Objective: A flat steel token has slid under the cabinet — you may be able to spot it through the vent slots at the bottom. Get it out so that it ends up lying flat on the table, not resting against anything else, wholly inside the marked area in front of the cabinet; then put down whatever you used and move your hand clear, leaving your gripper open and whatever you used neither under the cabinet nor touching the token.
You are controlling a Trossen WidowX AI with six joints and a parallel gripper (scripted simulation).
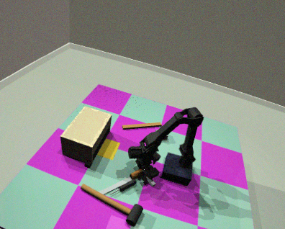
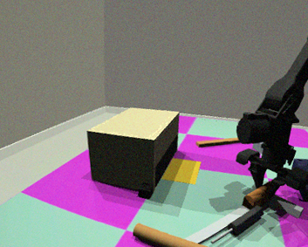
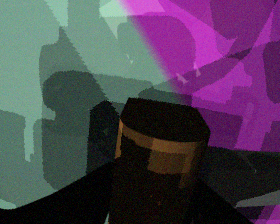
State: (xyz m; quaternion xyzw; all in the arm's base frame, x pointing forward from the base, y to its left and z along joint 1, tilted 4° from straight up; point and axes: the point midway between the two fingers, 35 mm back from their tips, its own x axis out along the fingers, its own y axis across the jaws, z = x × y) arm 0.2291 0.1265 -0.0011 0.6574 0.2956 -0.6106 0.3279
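My gripper is shut on a brown wooden handle, low over the table in front of the arm's base. A pale flat strip reaches from near this handle toward the front left; I cannot tell whether the two are joined. The cabinet, with a cream top and dark sides, stands at the left. The yellow marked area lies in front of it, and no token shows there. The token is hidden from these views.
A black-handled screwdriver lies beside the pale strip. A mallet with a wooden shaft lies nearer the cameras. A grey metal piece is beside the gripper. A wooden stick lies farther back.
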